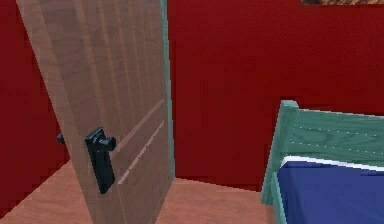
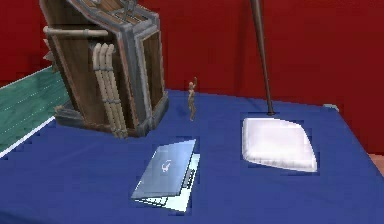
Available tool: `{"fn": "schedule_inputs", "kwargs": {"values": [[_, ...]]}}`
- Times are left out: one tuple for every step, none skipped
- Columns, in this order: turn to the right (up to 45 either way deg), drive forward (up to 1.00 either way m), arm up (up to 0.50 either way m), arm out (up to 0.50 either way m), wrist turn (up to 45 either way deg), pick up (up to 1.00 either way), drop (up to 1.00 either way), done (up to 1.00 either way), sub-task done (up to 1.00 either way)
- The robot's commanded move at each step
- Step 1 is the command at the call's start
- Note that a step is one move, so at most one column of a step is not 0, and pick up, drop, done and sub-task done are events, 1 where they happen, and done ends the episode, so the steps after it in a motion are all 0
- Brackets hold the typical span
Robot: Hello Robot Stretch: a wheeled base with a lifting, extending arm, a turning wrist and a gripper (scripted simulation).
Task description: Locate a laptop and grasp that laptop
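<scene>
Laptop (image 2: 167,175) found, lying on bed (image 2: 60,185) near pillow (image 2: 280,143), so locating looks done, grasp still left; jaws' grip state and laptop's place relative to them cannot be told.

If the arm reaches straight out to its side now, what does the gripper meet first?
Likely the laptop on the blue bed, nearest along that line, though arm height is unclear, so it might pass above.

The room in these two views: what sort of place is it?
Probably a bedroom: there is a green-framed bed, with a white pillow and a laptop lying on it, and a wooden door.
</scene>
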Motion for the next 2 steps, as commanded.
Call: {"fn": "schedule_inputs", "kwargs": {"values": [[0.0,0.00,0.18,0.00,0.0,0.00,0.00,0.00,0.00],[0.0,0.00,0.00,0.20,0.0,0.00,0.00,0.00,0.00]]}}
